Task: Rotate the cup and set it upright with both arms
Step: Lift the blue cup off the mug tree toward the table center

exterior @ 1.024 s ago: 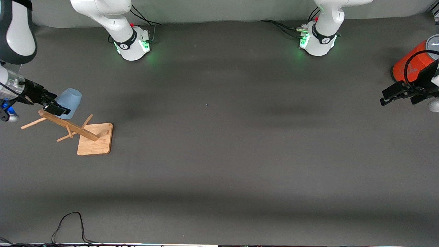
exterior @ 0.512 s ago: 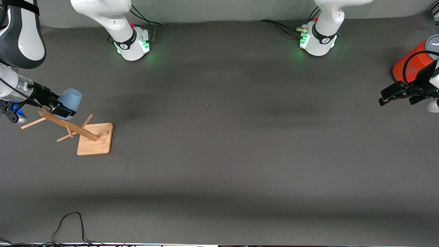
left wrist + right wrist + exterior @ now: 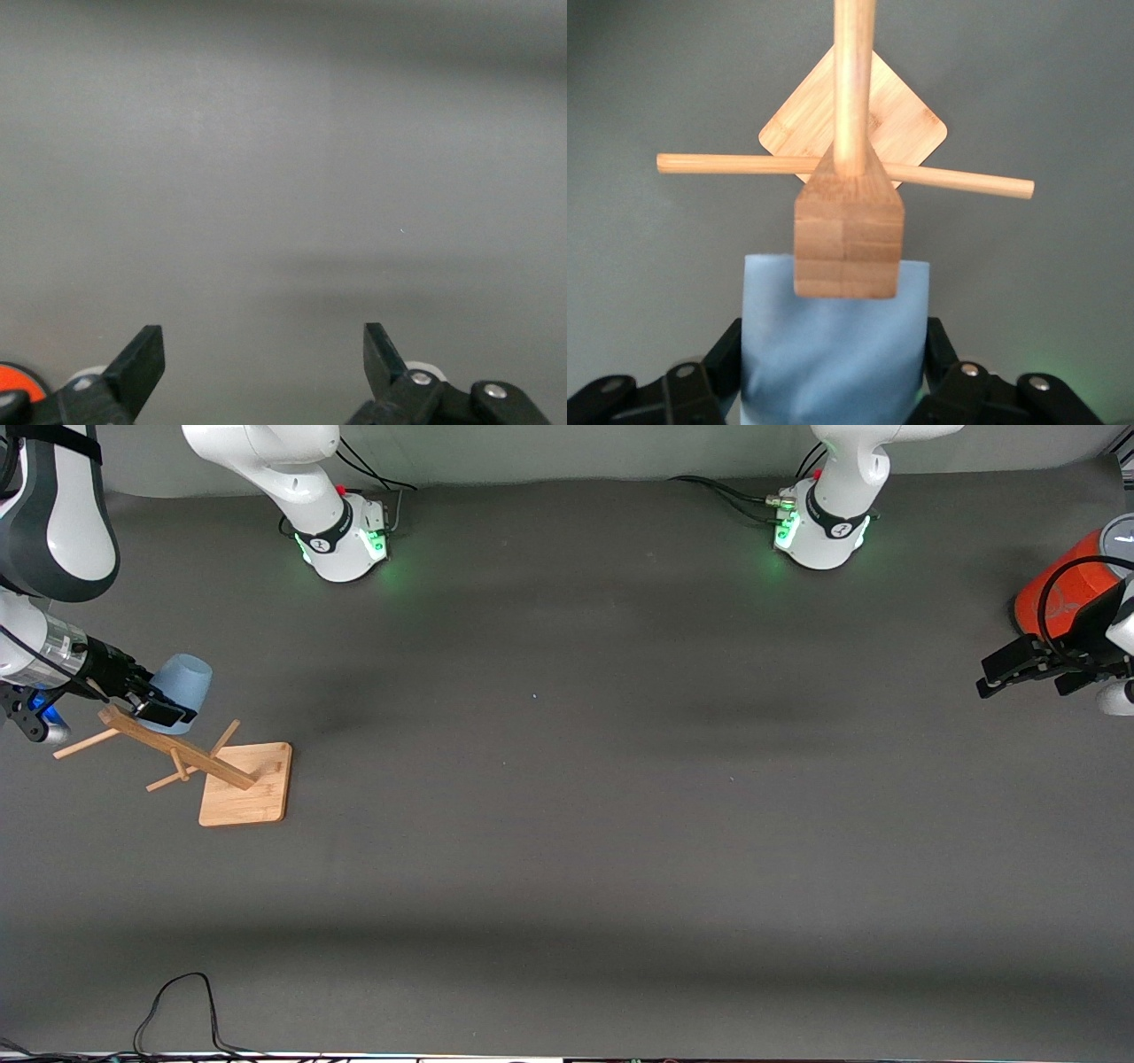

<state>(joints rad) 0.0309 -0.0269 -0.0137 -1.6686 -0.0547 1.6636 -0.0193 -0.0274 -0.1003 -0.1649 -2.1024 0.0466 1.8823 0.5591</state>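
Observation:
The light blue cup [image 3: 182, 680] lies on its side in the air, level with the top of the wooden rack's post [image 3: 177, 748], at the right arm's end of the table. My right gripper [image 3: 152, 707] is shut on the cup. In the right wrist view the cup [image 3: 833, 354] sits between both fingers [image 3: 726, 350], partly hidden by the post's square top [image 3: 848, 243]. My left gripper [image 3: 997, 675] is open and empty over the table beside the orange can [image 3: 1059, 593], where the left arm waits. The left wrist view shows its spread fingertips [image 3: 142, 354] over bare table.
The wooden rack has a square base [image 3: 245, 784] and thin cross pegs [image 3: 84, 744]; the base [image 3: 908, 124] also shows in the right wrist view. The orange can stands at the left arm's end of the table. A black cable [image 3: 177, 1001] lies near the front edge.
My right gripper has shifted a little, toward the middle of the table, and the cup has barely moved. The left gripper has barely moved.

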